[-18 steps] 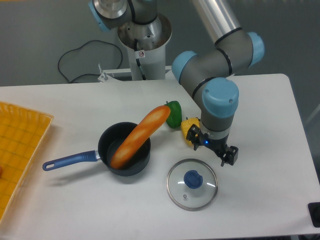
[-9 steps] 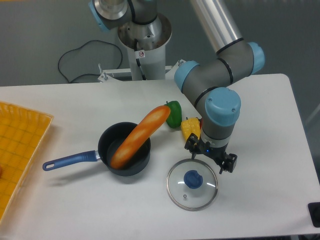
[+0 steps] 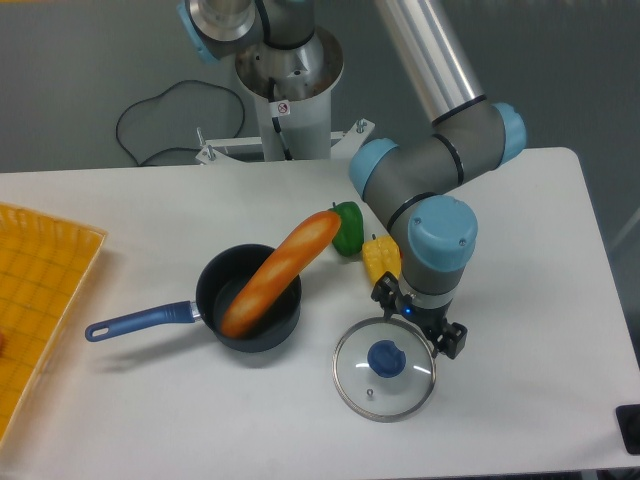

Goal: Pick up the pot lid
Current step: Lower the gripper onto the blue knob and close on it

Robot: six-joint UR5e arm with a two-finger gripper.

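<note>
Container one: a black pot (image 3: 265, 338), upright on the white table (image 3: 180, 420), its blue handle (image 3: 145, 321) pointing out to the left of the view. It holds a long, orange-brown loaf-shaped item (image 3: 285, 268), which leans on a slant and projects well past the rim on the side toward the peppers. The loaf-shaped item covers part of the pot's interior, so the bottom there cannot be inspected.

Container two: a yellow bin (image 3: 50, 235) at the left border, cut off by the frame. A small orange item (image 3: 2, 343) shows at the very edge; its identity cannot be told.

The pot lid (image 3: 384, 388) lies on the table, knob up, to the right of the pot and apart from it. It is clear, with a blue knob (image 3: 386, 358).

The gripper (image 3: 418, 318) is at the lid's far side, its jaws spread wide with nothing held between them. Contact with the lid rim cannot be confirmed from this angle.

Beyond the lid sit a yellow pepper (image 3: 379, 256) — partly hidden by the gripper — and a green pepper (image 3: 348, 228). A black object (image 3: 629, 420) at the right border is cut off and unidentifiable.
</note>
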